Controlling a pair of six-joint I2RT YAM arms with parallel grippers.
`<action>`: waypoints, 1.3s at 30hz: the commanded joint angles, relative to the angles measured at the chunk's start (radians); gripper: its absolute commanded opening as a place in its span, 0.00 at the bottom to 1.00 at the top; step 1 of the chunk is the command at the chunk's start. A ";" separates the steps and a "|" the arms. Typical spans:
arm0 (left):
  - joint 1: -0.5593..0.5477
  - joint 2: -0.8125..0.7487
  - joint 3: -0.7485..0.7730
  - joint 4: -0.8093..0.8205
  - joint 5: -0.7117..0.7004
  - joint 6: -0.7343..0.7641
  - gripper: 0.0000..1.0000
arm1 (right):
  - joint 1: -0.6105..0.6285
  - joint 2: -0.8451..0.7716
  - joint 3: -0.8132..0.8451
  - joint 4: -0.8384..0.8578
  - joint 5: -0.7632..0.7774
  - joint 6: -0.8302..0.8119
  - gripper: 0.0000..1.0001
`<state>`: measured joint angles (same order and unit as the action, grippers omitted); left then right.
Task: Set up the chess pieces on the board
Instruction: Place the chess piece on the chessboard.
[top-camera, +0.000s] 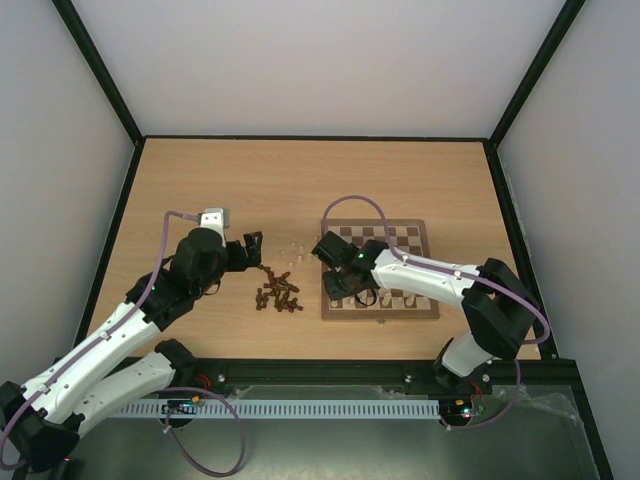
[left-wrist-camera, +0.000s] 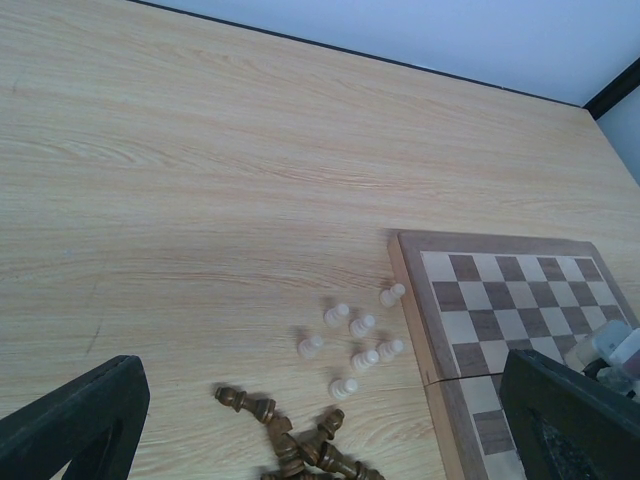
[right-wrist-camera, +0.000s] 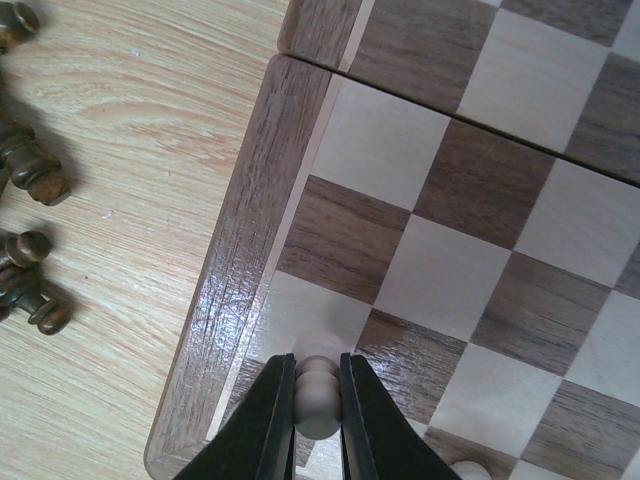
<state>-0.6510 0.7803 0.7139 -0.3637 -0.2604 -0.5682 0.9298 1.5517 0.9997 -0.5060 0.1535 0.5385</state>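
bright even light, soft shadows, sharp focus

White arm shells, black joints, looping purple cables; the tool fingers look black, perhaps plastic.

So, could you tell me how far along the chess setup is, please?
About a quarter done. Several pale pieces show on the board beside the right tool, which grips another pale piece at the board's corner. Seven loose pale pieces and the dark heap lie on the table off the board; the left tool hangs open near them.
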 joint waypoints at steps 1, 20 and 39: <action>0.007 0.007 -0.007 0.018 0.005 -0.001 0.99 | 0.006 0.032 -0.016 -0.007 -0.022 -0.007 0.11; 0.014 0.016 -0.015 0.031 0.017 -0.002 1.00 | 0.005 0.046 -0.005 -0.013 -0.033 -0.011 0.21; 0.020 -0.022 0.003 -0.006 -0.002 -0.011 0.99 | 0.006 0.001 0.150 -0.067 0.017 -0.037 0.95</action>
<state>-0.6388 0.7784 0.7055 -0.3508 -0.2440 -0.5690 0.9298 1.5547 1.1179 -0.5205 0.1688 0.5110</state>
